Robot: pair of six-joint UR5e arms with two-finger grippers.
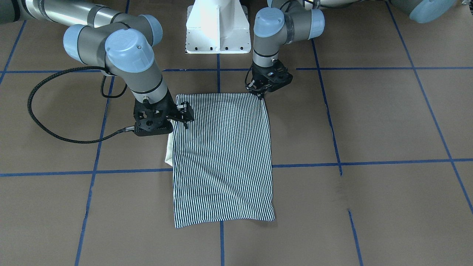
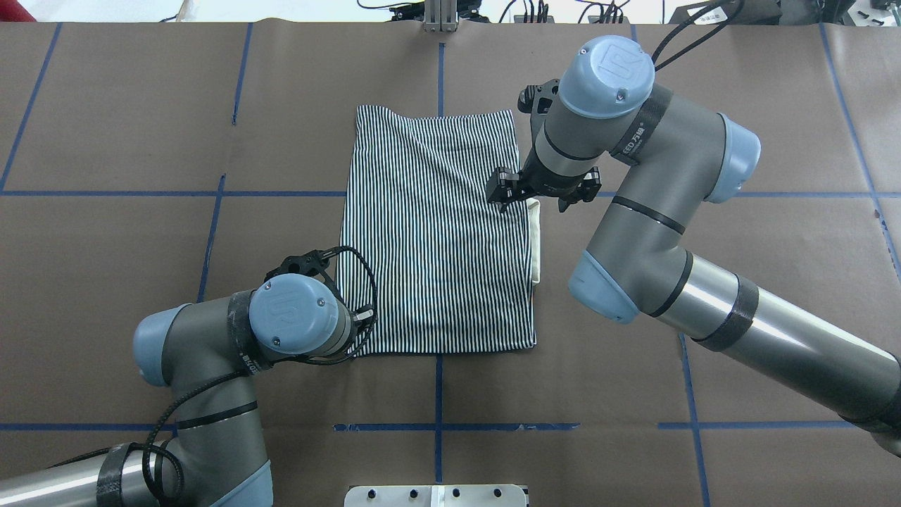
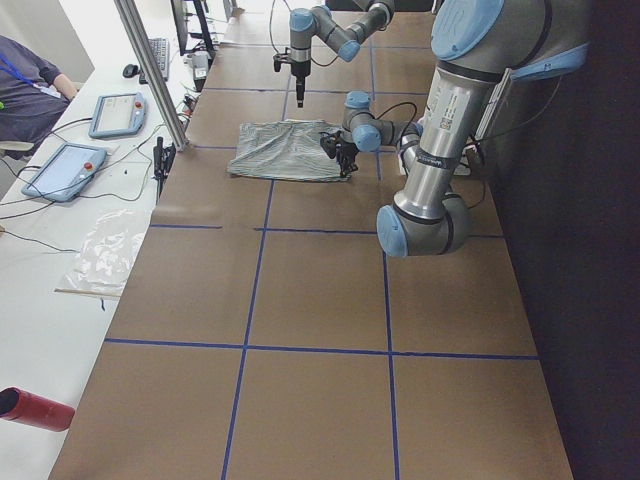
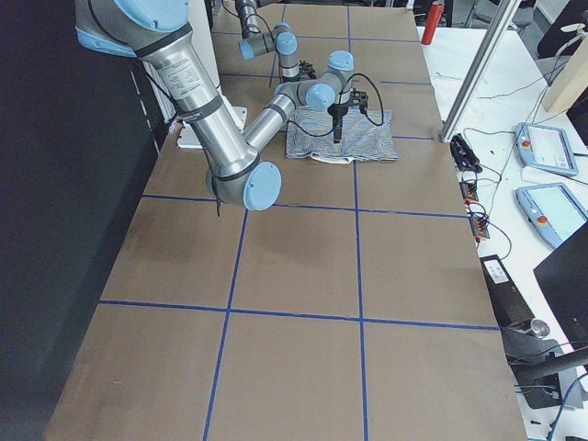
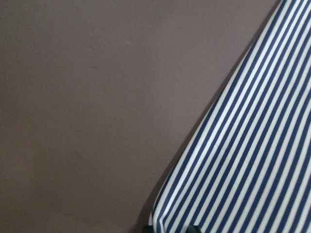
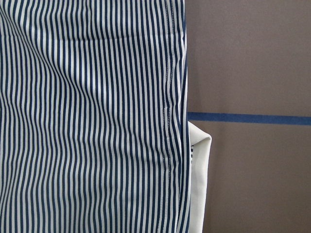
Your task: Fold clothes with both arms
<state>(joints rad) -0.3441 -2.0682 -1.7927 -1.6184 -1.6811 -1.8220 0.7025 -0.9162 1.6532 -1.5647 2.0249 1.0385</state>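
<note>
**Asker:** Where is the shirt?

**Describer:** The striped polo shirt [image 1: 223, 155] lies flat in the middle of the brown counter [image 1: 369, 118]. It is folded into a tall rectangle with the navy-and-white stripes running lengthwise. A strip of cream collar [image 1: 169, 151] pokes out from under the edge on the robot's right. Blue tape lines [image 1: 369, 162] cross the counter in a grid.

**Asker:** And the arms?

**Describer:** The left gripper [image 1: 263, 95] points down at the shirt's corner nearest the robot, on the robot's left. Its fingers look drawn together to a point, pinching that corner. The right gripper [image 1: 184, 119] sits over the opposite long edge, just above the exposed collar. Its fingers are spread. Its wrist camera sees only the striped cloth, the collar and the bare counter.
</note>
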